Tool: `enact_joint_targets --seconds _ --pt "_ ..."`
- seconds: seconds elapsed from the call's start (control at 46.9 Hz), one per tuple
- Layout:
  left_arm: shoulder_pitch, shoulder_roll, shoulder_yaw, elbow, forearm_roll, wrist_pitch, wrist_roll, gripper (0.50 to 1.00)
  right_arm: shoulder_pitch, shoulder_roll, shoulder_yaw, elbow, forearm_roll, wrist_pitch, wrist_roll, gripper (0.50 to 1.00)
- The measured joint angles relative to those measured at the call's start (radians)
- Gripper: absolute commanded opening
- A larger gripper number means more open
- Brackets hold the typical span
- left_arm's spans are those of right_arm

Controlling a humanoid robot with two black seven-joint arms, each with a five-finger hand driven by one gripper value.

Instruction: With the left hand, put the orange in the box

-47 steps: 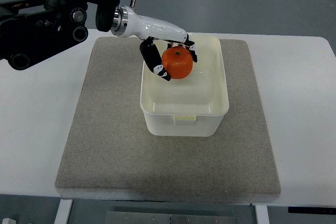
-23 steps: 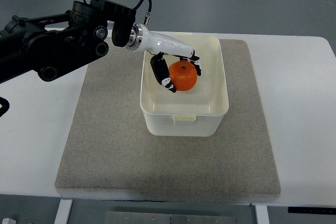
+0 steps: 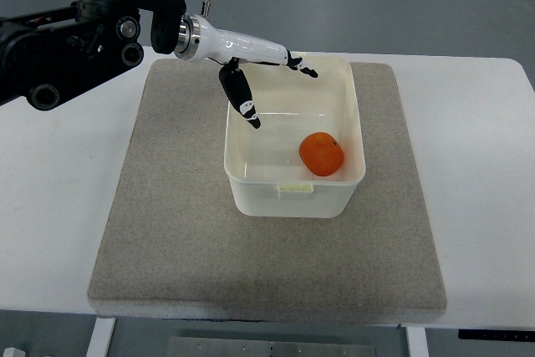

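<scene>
Resting inside the box [image 3: 292,180], the orange [image 3: 322,154] lay on the floor of the container toward its right wall and nearer the front rim than the back. No brand, label or legible writing was seen on the fruit, the box or the arm; a small pale tab at the box's front rim carried nothing readable. The orange was round, so no long axis could be given, and its stem end showed as a small dark spot on its upper right. The box's long axis ran front to back, away from the camera. The left hand [image 3: 261,73] hung over the back left part of the box, fingers [image 3: 242,99] spread and holding nothing, clear of the orange. Its arm entered from the picture's left. The box stood on a grey mat [image 3: 167,232], which lay on the white bench [image 3: 50,206].
</scene>
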Motion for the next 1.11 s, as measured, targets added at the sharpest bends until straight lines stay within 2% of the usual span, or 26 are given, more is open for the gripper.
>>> enact_joint_targets --seconds 0.149,0.363,0.534,0.64,0.832,0.875,1.046,1.11 --pt "-0.012 0.073 -0.015 0.061 -0.256 0.001 0.000 0.994 0.000 0.000 0.000 0.000 0.000 0.000 0.000 0.932" --pt "0.027 0.136 -0.060 0.220 -0.565 0.001 -0.001 0.994 0.000 0.000 0.000 0.000 0.000 0.001 0.000 0.932" --pt "0.161 0.118 -0.149 0.361 -0.855 -0.001 -0.001 0.992 0.000 0.000 0.000 0.000 0.000 0.000 0.000 0.932" --pt "0.236 0.097 -0.193 0.393 -0.987 -0.003 0.000 0.994 0.000 0.000 0.000 0.000 0.000 0.000 0.000 0.932" --pt "0.290 0.071 -0.202 0.451 -1.067 -0.019 0.010 0.994 0.000 0.000 0.000 0.000 0.000 0.000 0.000 0.932" --pt "0.296 0.064 -0.202 0.468 -1.102 -0.026 0.027 0.996 0.000 0.000 0.000 0.000 0.000 0.000 0.000 0.932" --pt "0.317 0.036 -0.201 0.556 -1.341 -0.082 0.203 0.996 0.000 0.000 0.000 0.000 0.000 0.000 0.000 0.932" --pt "0.318 0.029 -0.201 0.582 -1.412 -0.084 0.242 0.994 0.000 0.000 0.000 0.000 0.000 0.000 0.000 0.932"
